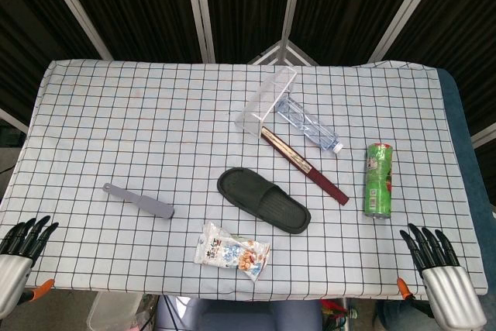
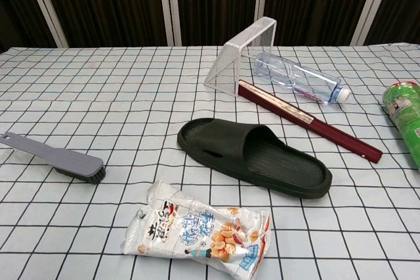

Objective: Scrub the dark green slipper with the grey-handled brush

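Observation:
The dark green slipper lies sole down near the middle of the checked table, toe toward the back left. The grey-handled brush lies bristles down to its left, handle pointing far left. My left hand hovers at the front left corner, fingers spread and holding nothing, well away from the brush. At the front right corner my right hand also shows spread, empty fingers. Neither hand shows in the chest view.
A snack packet lies in front of the slipper. Behind it are a dark red folded fan, a clear water bottle and a white mesh rack. A green can lies at the right.

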`<action>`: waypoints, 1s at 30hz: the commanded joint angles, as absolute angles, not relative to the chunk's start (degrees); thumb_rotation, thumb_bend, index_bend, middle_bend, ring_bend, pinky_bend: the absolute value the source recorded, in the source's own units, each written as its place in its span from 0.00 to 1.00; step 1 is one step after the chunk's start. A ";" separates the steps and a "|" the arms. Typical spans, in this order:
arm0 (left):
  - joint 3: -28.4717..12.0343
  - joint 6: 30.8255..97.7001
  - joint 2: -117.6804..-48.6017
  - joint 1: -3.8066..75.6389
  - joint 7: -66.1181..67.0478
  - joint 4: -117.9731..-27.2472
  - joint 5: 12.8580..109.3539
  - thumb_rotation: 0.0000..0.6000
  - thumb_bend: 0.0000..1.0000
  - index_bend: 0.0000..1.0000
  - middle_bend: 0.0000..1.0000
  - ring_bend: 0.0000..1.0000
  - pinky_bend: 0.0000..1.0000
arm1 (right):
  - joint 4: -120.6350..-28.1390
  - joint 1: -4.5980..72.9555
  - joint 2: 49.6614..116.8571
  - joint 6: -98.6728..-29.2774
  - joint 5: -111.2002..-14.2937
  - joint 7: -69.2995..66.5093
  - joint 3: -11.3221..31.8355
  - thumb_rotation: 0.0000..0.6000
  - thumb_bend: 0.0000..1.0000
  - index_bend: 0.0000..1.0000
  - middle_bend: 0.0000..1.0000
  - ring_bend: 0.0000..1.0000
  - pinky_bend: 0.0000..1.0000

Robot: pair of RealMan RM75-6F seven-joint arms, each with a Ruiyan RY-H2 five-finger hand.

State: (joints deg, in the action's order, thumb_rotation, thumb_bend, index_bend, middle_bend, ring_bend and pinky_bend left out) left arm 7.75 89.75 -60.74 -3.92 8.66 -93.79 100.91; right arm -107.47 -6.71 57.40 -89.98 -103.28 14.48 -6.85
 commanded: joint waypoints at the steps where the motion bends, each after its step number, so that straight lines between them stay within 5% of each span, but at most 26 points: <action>1: 7.55 88.52 -61.26 -3.37 9.64 -93.73 100.38 1.00 0.05 0.00 0.00 0.00 0.08 | -107.49 -6.65 57.42 -89.78 -103.10 14.44 -6.83 0.85 0.42 0.00 0.00 0.00 0.00; 9: 5.71 83.68 -64.42 -0.04 11.95 -92.98 99.22 1.00 0.06 0.00 0.04 0.00 0.08 | -107.29 -5.68 57.88 -88.14 -100.41 14.37 -5.60 0.86 0.42 0.00 0.00 0.00 0.00; 16: -0.88 71.76 -71.18 9.85 13.53 -92.40 94.51 1.00 0.30 0.08 0.13 0.02 0.09 | -106.33 -2.63 57.91 -82.94 -92.62 11.68 -2.65 0.85 0.42 0.00 0.00 0.00 0.00; 20: -4.13 62.34 -75.21 16.33 17.99 -90.63 89.30 1.00 0.31 0.12 0.15 0.05 0.12 | -104.91 -0.76 58.53 -79.56 -86.37 11.94 -0.46 0.86 0.42 0.00 0.00 0.00 0.00; 30: -5.71 55.38 -79.31 22.35 18.39 -88.17 84.77 1.00 0.29 0.21 0.24 0.09 0.14 | -104.63 0.22 58.91 -78.24 -82.31 13.12 0.61 0.86 0.42 0.00 0.00 0.00 0.00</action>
